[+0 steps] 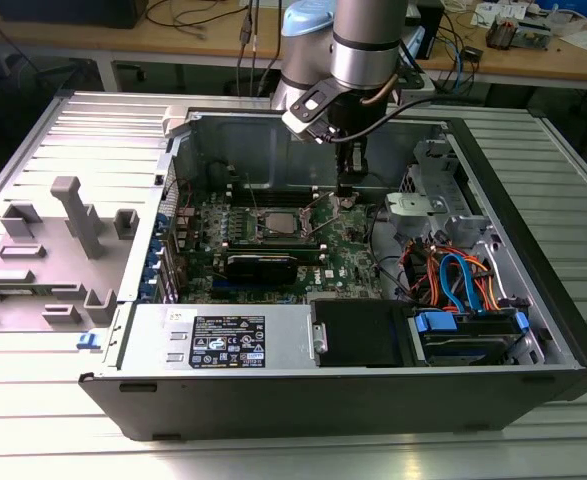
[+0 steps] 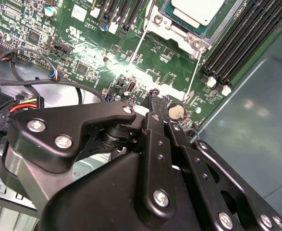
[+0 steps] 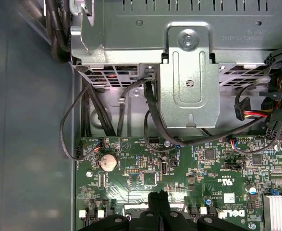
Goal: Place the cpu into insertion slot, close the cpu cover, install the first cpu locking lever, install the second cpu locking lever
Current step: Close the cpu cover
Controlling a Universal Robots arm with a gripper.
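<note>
Green motherboard point(image 1: 358, 247) fills the floor of the open computer case point(image 1: 323, 405). The cpu point(image 1: 273, 226) lies flat in the insertion slot point(image 1: 253, 232) near the board's middle, with silver metal framing it on every side. The gripper point(image 1: 346, 197) hangs low over the board, just to the exterior view's right of the socket and apart from it. Its black fingers point(image 2: 153, 125) are pressed together at the tips with nothing between them, close beside a round coin cell point(image 2: 176, 112).

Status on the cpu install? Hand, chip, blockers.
Hand shut, nothing visibly gripped, down near the motherboard by the coin cell. Cpu sits in the insertion slot. No obstruction seen by the hand.
</note>
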